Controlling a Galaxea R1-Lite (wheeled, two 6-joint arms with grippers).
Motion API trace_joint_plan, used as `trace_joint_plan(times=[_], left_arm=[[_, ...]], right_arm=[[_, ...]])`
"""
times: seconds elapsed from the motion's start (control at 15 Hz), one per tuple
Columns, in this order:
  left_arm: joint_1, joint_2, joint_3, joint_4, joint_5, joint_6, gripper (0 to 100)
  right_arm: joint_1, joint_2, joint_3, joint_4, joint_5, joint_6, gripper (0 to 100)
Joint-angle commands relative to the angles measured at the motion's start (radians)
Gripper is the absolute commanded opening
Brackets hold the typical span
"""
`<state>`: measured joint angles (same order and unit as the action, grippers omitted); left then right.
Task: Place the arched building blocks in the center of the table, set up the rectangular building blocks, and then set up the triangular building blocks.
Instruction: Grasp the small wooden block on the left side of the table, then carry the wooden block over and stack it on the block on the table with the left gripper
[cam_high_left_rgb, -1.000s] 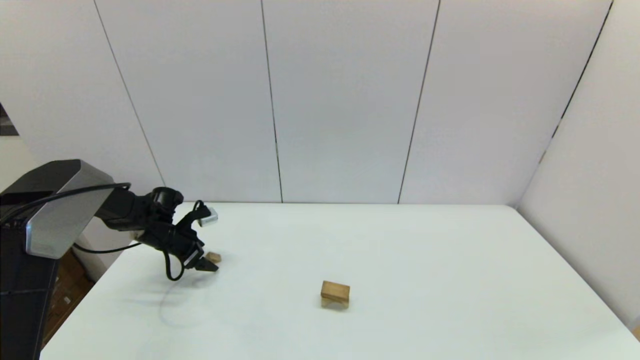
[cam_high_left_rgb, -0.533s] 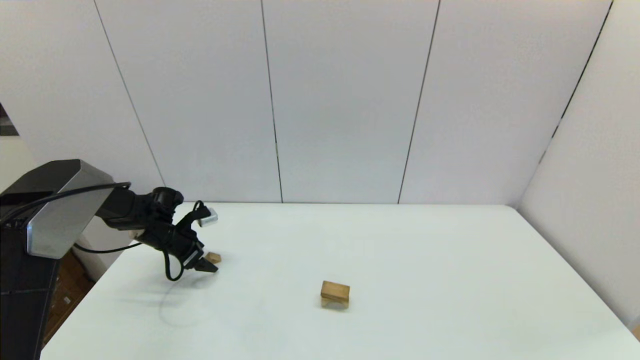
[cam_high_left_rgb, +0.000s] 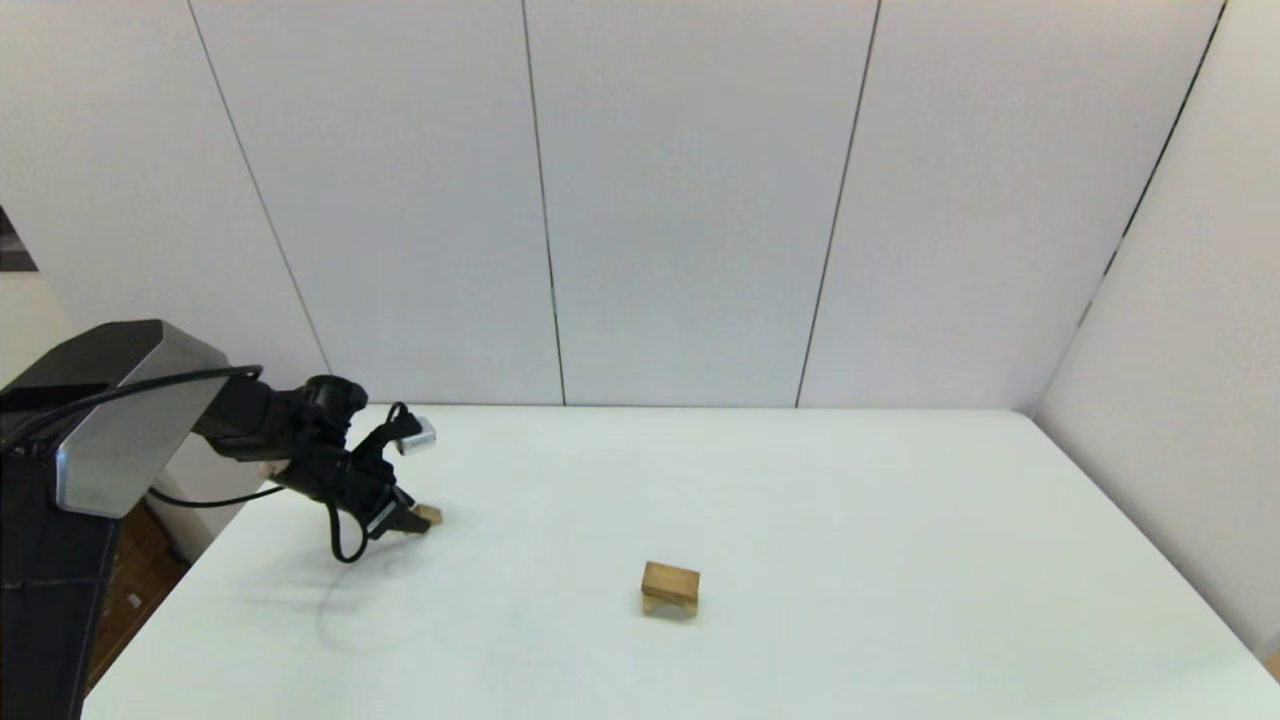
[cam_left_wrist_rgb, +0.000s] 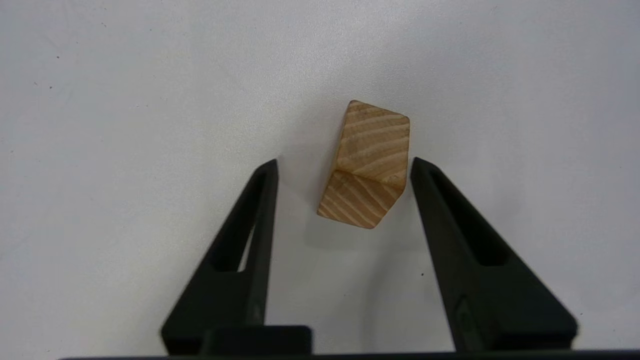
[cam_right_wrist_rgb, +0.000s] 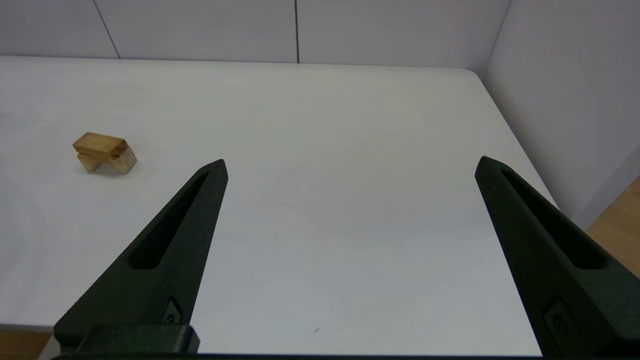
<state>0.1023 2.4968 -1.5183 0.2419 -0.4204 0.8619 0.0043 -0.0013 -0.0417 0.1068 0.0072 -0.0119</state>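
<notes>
The triangular wedge (cam_left_wrist_rgb: 367, 165) lies on the white table (cam_high_left_rgb: 800, 520) at its left side. My left gripper (cam_left_wrist_rgb: 344, 164) is open around it, and the wedge sits nearer one finger (cam_left_wrist_rgb: 435, 200) than the other. In the head view the left gripper (cam_high_left_rgb: 412, 524) is low over the table, right at the wedge (cam_high_left_rgb: 429, 514). Near the table's middle the arched block (cam_high_left_rgb: 667, 603) stands on its legs with the rectangular slab (cam_high_left_rgb: 671, 578) lying flat on it. The right wrist view shows the slab (cam_right_wrist_rgb: 100, 143) on the arch (cam_right_wrist_rgb: 111, 160). My right gripper (cam_right_wrist_rgb: 351, 164) is open and holds nothing, parked near the table's front edge.
White wall panels (cam_high_left_rgb: 680, 200) close the back and the right side of the table. The table's left edge (cam_high_left_rgb: 190, 580) runs just beside the left arm, with a wooden floor below.
My left gripper has partly closed around the wedge, so its fingertips now stand beside it. The stacked blocks have not moved.
</notes>
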Motion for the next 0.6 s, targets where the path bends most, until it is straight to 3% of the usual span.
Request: trace_joint_plan(times=[0.07,0.4,0.6], left_arm=[[-0.001,0.001,0.000,0.002,-0.003,0.005,0],[-0.006,-0.039,-0.010,0.017,-0.031,-0.007,0],[-0.121,-0.236,-0.016,0.109,-0.123,-0.069,0]], right_arm=[[0.000,0.000,0.000,0.001,0.000,0.000,100],[0.000,0.000,0.000,0.001,0.000,0.000,100],[0.000,0.000,0.000,0.001,0.000,0.000,100]])
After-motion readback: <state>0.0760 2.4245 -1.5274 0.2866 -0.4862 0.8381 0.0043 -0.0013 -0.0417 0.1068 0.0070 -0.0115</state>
